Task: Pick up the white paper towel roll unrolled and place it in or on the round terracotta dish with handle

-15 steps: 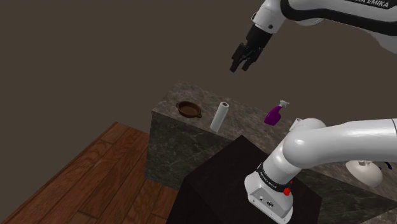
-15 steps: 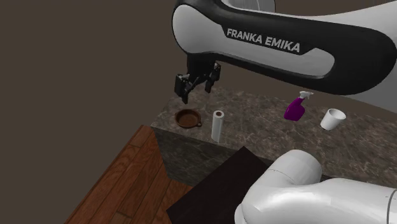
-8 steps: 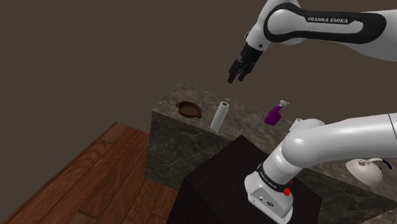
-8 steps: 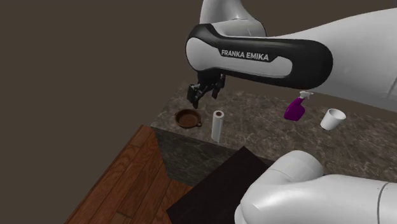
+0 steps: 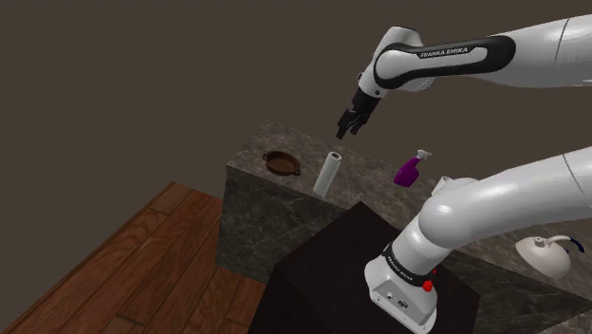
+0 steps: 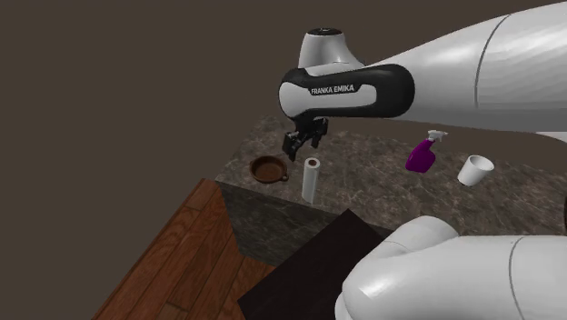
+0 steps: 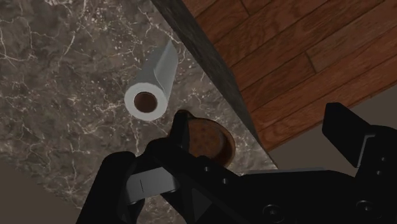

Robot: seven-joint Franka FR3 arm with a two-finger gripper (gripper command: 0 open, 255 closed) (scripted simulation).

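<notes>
1. Two black fingers of the pincer (image 7: 261, 118) are spread apart with nothing between them but air. It looks like the wide gap a fat roll would need.
2. In the shoulder view the pincer (image 5: 349, 123) hangs above the counter (image 5: 275, 204) and points downward. I judge this to be the approach, with the grasp not yet begun.
3. From the pincer in that view, the paper towel roll (image 5: 327, 174) is at about seven o'clock, well below it and untouched. It stands upright near the counter's front edge. In the wrist view the paper towel roll (image 7: 151, 83) turns its hollow core up toward the hand, so a drop from above with the fingers on either side of it seems the natural way in.
4. At about ten o'clock from the roll in the shoulder view sits the dish (image 5: 281, 163), round, brown and handled, near the roll but apart from it. In the second exterior view the dish (image 6: 267, 169) lies at nine o'clock from the paper towel roll (image 6: 311, 180). It is empty, so the carry should be a short one.
5. At three o'clock from the roll, well apart, stands a purple spray bottle (image 5: 409, 170), out of the likely path.
6. Past the counter's edge lies the wooden floor (image 5: 142, 256), so a roll knocked that way could tumble off.
</notes>
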